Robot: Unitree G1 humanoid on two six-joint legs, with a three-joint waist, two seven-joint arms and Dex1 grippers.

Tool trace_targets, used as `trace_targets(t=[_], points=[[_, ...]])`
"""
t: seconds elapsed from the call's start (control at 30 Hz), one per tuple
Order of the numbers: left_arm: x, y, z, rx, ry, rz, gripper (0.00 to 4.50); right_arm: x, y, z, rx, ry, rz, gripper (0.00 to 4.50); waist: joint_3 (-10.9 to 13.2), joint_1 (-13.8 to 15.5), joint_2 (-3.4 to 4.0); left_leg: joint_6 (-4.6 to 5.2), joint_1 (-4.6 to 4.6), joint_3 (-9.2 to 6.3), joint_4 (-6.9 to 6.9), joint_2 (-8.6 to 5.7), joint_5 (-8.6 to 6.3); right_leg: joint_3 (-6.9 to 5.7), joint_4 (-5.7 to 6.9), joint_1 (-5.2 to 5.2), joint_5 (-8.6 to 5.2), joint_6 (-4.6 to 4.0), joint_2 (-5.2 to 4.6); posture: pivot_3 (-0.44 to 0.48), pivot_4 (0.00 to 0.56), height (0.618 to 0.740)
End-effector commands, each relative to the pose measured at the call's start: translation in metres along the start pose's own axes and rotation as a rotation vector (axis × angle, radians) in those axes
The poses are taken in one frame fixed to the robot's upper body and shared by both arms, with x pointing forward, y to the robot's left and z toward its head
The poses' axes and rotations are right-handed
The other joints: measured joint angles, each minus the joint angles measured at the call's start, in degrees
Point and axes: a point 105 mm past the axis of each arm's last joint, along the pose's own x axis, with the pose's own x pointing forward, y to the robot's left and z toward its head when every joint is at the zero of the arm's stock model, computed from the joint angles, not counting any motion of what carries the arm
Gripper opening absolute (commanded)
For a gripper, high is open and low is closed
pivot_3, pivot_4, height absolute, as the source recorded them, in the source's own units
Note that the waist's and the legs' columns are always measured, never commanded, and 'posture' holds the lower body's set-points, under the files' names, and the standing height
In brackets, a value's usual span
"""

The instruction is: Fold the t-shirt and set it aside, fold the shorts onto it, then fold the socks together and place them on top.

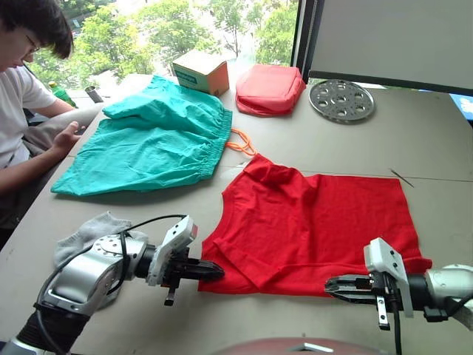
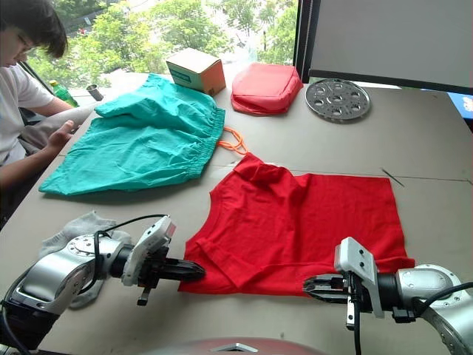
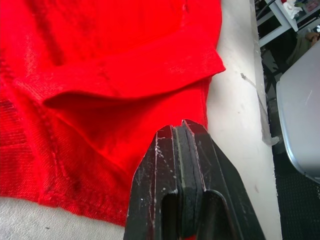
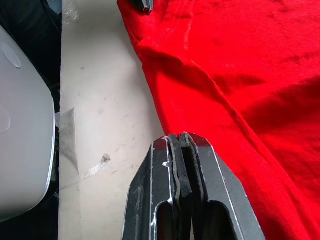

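A: So, going left to right around the t-shirt (image 1: 318,222): the socks (image 1: 92,231) sit off its left side, under the left arm. The left gripper (image 1: 211,271) is at the shirt's near-left corner, jaws pinched together, though I can't tell if any cloth is actually caught. The shorts (image 1: 151,140) are behind it on the left.

B: And the right gripper (image 1: 340,287)?

A: Near-right hem, jaws closed too. The shirt lies flat mid-tabletop (image 1: 436,140). Risk, I'd guess: if only one side has fabric, lifting skews the fold and bunches that wrinkled far-left sleeve.
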Motion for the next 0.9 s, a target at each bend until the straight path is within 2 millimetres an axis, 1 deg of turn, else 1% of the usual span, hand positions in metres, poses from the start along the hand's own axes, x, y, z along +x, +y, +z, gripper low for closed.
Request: trace_targets(t=[0.03, 0.17, 0.3, 0.4, 0.47, 0.57, 0.6, 0.67, 0.77, 0.83, 0.9], points=[[0.003, 0.002, 0.006, 0.027, -0.023, 0.011, 0.07, 0.003, 0.003, 0.007, -0.034, -0.028, 0.006, 0.00, 0.01, 0.22, 0.02, 0.00, 0.00, 0.01, 0.00, 0.00, 0.00, 0.00, 0.00, 0.00, 0.00, 0.00, 0.00, 0.000, 0.150, 0.739], [0.008, 0.009, 0.017, -0.036, -0.117, 0.048, 0.07, 0.006, -0.001, -0.002, -0.033, -0.019, -0.011, 0.00, -0.02, 0.42, -0.07, 0.00, 0.02, 0.01, 0.04, 0.01, 0.00, 0.01, -0.01, 0.04, 0.00, 0.00, -0.01, 0.000, 0.150, 0.739], [0.008, 0.013, 0.027, -0.142, -0.180, 0.067, 0.07, 0.011, -0.005, -0.003, -0.039, -0.026, -0.019, 0.00, -0.03, 0.43, -0.11, 0.00, 0.03, 0.01, 0.05, 0.01, 0.01, 0.01, 0.02, 0.05, 0.00, 0.01, 0.02, 0.000, 0.150, 0.739], [0.010, 0.021, 0.035, -0.200, -0.227, 0.109, 0.07, 0.013, -0.005, -0.003, -0.044, -0.027, -0.015, 0.00, -0.03, 0.45, -0.10, 0.01, 0.05, 0.00, 0.05, 0.02, 0.01, 0.01, 0.04, 0.06, 0.00, 0.01, 0.07, 0.000, 0.150, 0.739], [0.012, 0.026, 0.044, -0.241, -0.283, 0.124, 0.07, 0.013, -0.006, -0.003, -0.046, -0.028, -0.014, 0.00, -0.03, 0.55, -0.11, 0.01, 0.05, -0.01, 0.07, 0.01, 0.02, 0.01, 0.05, 0.11, 0.01, 0.01, 0.10, 0.000, 0.150, 0.739], [0.008, 0.032, 0.067, -0.349, -0.438, 0.123, 0.07, 0.013, -0.009, -0.004, -0.049, -0.025, -0.021, 0.00, -0.02, 0.54, -0.23, 0.03, 0.05, -0.06, 0.21, 0.02, 0.02, 0.00, 0.08, 0.18, 0.01, 0.02, 0.13, 0.000, 0.150, 0.739], [0.005, 0.028, 0.067, -0.355, -0.424, 0.104, 0.07, 0.012, -0.010, -0.004, -0.050, -0.029, -0.025, 0.00, -0.01, 0.47, -0.37, 0.04, 0.04, -0.10, 0.28, 0.01, 0.03, 0.00, 0.15, 0.18, 0.01, 0.02, 0.15, 0.000, 0.150, 0.739], [0.001, 0.017, 0.060, -0.342, -0.360, 0.068, 0.07, 0.011, -0.010, -0.002, -0.052, -0.037, -0.028, 0.00, -0.01, 0.21, -0.42, 0.04, 0.05, -0.12, 0.39, 0.02, 0.03, 0.00, 0.34, 0.18, 0.00, 0.01, 0.15, 0.000, 0.150, 0.739], [-0.003, -0.004, 0.052, -0.294, -0.284, -0.024, 0.07, 0.008, -0.013, -0.001, -0.056, -0.044, -0.041, 0.00, 0.02, -0.50, -0.38, 0.00, 0.12, -0.07, 0.40, 0.06, 0.01, 0.04, 0.50, 0.13, -0.02, -0.03, 0.16, 0.000, 0.150, 0.739], [-0.003, -0.017, 0.049, -0.264, -0.254, -0.087, 0.07, 0.007, -0.013, -0.001, -0.058, -0.047, -0.045, 0.00, 0.05, -0.45, -0.30, -0.01, 0.13, -0.08, 0.41, 0.06, 0.00, 0.03, 0.51, 0.12, -0.03, -0.05, 0.10, 0.000, 0.150, 0.739], [0.004, -0.026, 0.044, -0.251, -0.213, -0.117, 0.07, 0.008, -0.012, -0.002, -0.056, -0.045, -0.047, 0.00, 0.07, -0.08, -0.26, -0.02, 0.10, -0.08, 0.47, 0.03, 0.00, 0.03, 0.50, 0.13, -0.03, -0.04, 0.01, 0.000, 0.150, 0.739]])
